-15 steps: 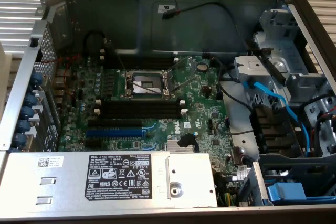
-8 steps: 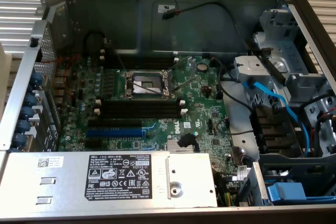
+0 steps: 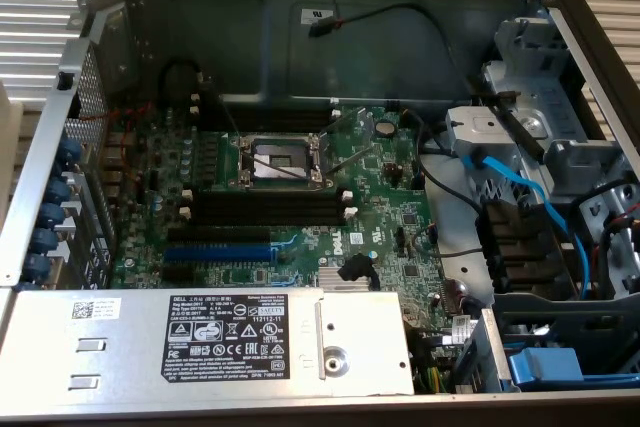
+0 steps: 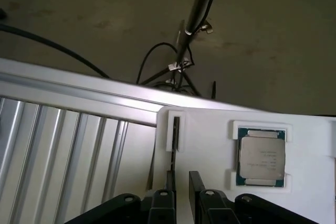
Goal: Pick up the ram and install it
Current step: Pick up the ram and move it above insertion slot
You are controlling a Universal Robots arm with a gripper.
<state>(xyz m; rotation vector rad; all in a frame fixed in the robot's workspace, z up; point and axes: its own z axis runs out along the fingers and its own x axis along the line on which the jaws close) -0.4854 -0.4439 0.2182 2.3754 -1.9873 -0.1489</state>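
Your gripper (image 4: 182, 195) hung with its jaws partly open, gripping nothing, close over the white holder (image 4: 210, 129). The ram (image 4: 176, 131) stood edge-on in that holder's narrow slot, just ahead of the fingers, with a processor (image 4: 261, 157) nested beside it.

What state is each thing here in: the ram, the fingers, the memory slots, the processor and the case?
ram: standing on edge in a narrow slot of the white holder, not gripped.
fingers: open, holding nothing.
black slots: empty.
blue slot: empty.
processor: lying flat in its recess of the white holder.
case: open, side cover off.
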